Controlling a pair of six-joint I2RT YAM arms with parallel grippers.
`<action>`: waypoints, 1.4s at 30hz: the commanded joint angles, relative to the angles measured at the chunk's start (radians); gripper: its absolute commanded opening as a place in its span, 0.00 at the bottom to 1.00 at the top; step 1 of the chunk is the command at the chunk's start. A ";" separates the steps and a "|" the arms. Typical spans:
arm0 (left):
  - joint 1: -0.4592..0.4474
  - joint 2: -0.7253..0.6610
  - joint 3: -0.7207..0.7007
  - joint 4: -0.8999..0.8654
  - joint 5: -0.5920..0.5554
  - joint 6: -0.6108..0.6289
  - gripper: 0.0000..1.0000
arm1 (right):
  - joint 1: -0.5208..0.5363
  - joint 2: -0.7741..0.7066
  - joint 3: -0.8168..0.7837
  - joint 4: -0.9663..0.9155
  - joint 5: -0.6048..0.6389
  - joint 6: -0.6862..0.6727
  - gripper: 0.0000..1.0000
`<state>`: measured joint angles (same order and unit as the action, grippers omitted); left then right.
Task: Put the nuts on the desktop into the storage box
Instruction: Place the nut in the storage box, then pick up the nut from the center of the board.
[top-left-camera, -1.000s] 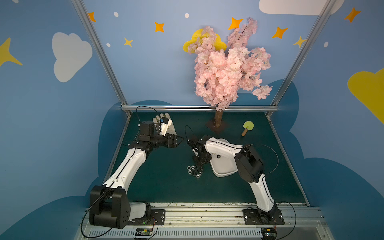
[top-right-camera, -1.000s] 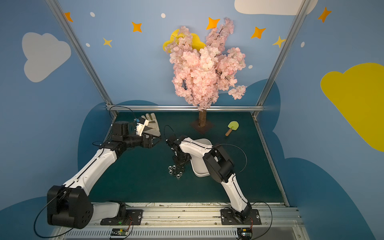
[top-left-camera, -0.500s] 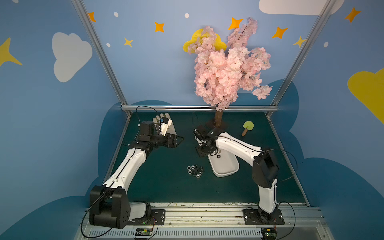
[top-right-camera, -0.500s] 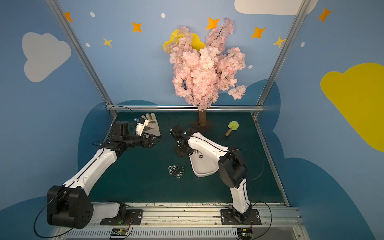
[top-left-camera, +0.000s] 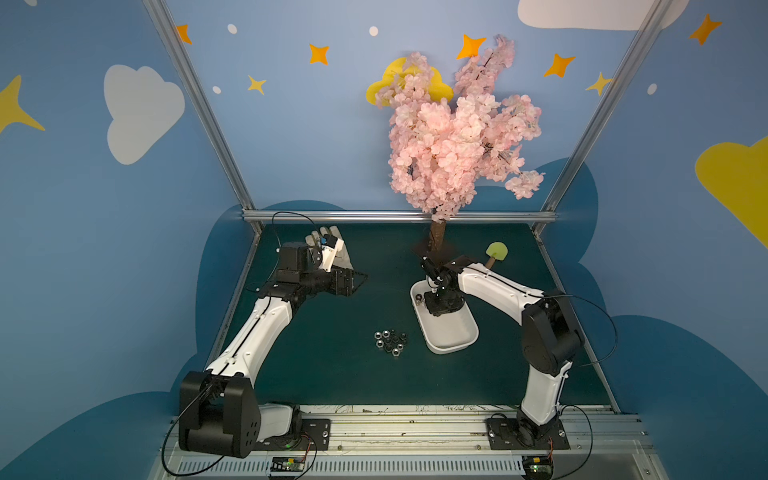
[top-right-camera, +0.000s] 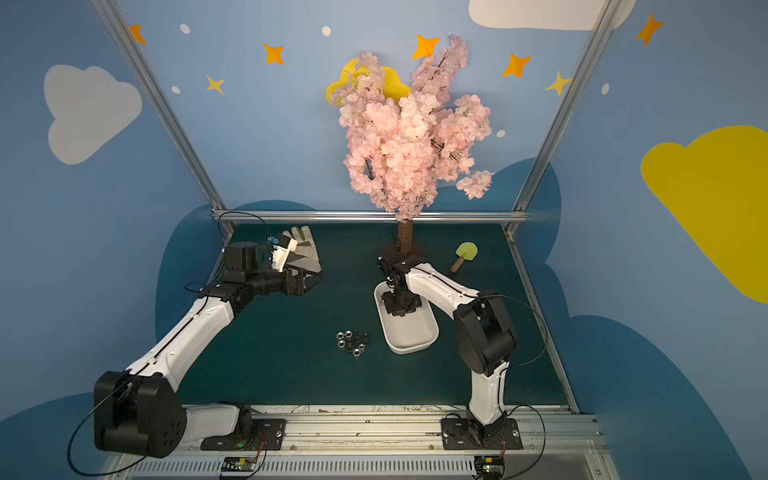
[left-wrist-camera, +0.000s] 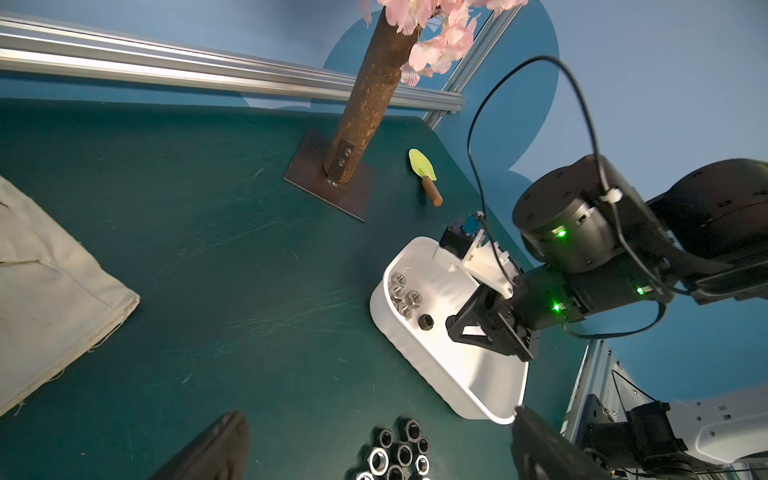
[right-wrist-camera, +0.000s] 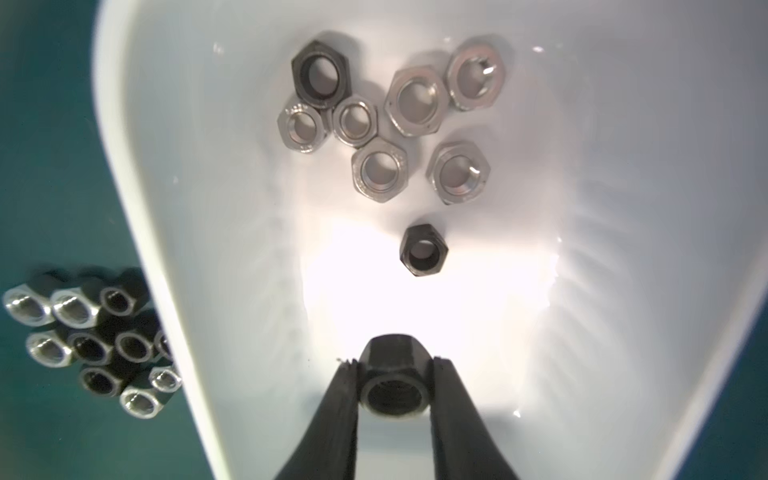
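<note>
In both top views the right claw (top-left-camera: 442, 305) hangs low over the far end of the white storage box (top-left-camera: 451, 349). A cluster of nuts (top-left-camera: 390, 341) waits on the green tabletop (top-left-camera: 332, 374) just left of it, and the left claw (top-left-camera: 353, 282), jaws wide and empty, hovers clear by the glove (top-left-camera: 344, 258). Left wrist view: silver nuts (left-wrist-camera: 402, 293) pooled at the box's far end. Right wrist view: the claw pinches a dark hex nut (right-wrist-camera: 390, 395) by its sides above the box floor, seemingly ready to drop it beside eight others.
</note>
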<state>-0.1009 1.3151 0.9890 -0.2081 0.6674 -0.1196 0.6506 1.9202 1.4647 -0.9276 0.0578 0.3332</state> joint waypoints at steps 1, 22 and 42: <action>0.000 -0.013 -0.003 0.012 -0.005 0.006 1.00 | 0.014 0.042 0.035 -0.007 -0.023 -0.004 0.18; 0.001 -0.018 -0.003 -0.006 -0.023 0.014 1.00 | -0.023 0.204 0.199 -0.054 0.043 -0.039 0.39; 0.000 -0.040 -0.013 -0.008 -0.058 0.011 1.00 | 0.184 0.067 0.288 -0.014 -0.081 -0.080 0.52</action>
<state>-0.1009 1.3083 0.9867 -0.2092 0.6212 -0.1192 0.8017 1.9404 1.7416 -0.9367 0.0307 0.2619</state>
